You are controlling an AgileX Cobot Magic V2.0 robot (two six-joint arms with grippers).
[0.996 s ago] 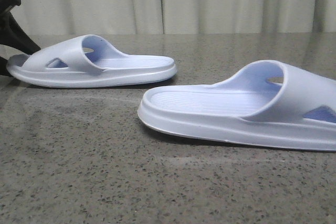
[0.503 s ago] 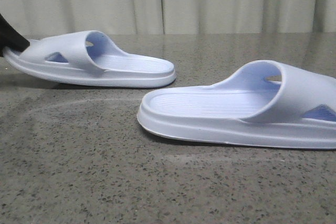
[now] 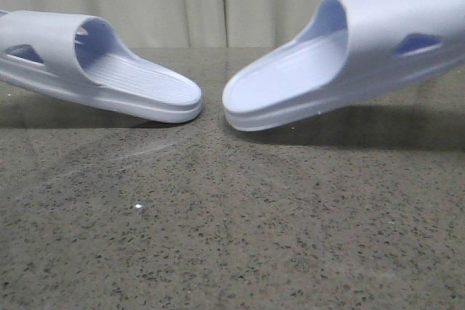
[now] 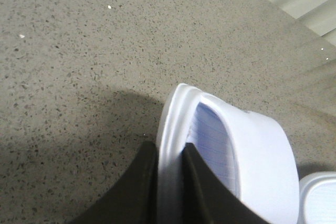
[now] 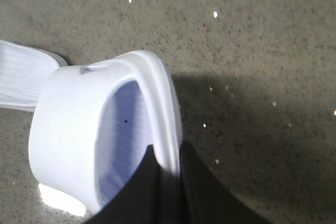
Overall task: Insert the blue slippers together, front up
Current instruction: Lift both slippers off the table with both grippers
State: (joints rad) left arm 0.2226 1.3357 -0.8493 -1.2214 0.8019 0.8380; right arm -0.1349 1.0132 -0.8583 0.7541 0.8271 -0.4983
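Two pale lavender-blue slippers hang tilted over the table, strap ends raised and heel ends low, facing each other at the middle. The left slipper (image 3: pixel 94 70) has its heel near the right slipper's heel (image 3: pixel 247 103), with a small gap between them. The right slipper (image 3: pixel 378 41) is raised higher. In the left wrist view my left gripper (image 4: pixel 169 156) is shut on the left slipper's (image 4: pixel 252 150) sole edge. In the right wrist view my right gripper (image 5: pixel 167 158) is shut on the right slipper's (image 5: pixel 68 124) sole rim. Neither gripper shows in the front view.
The table (image 3: pixel 232 223) is grey speckled stone, with dark shadows under both slippers. A pale curtain (image 3: pixel 218 5) hangs behind its far edge. The other slipper's heel shows in each wrist view, in the left one (image 4: pixel 320 198) and in the right one (image 5: pixel 21 77).
Both slippers have been lifted off the table by their strap ends and tilted heel-down toward each other. The left gripper has left the front view.
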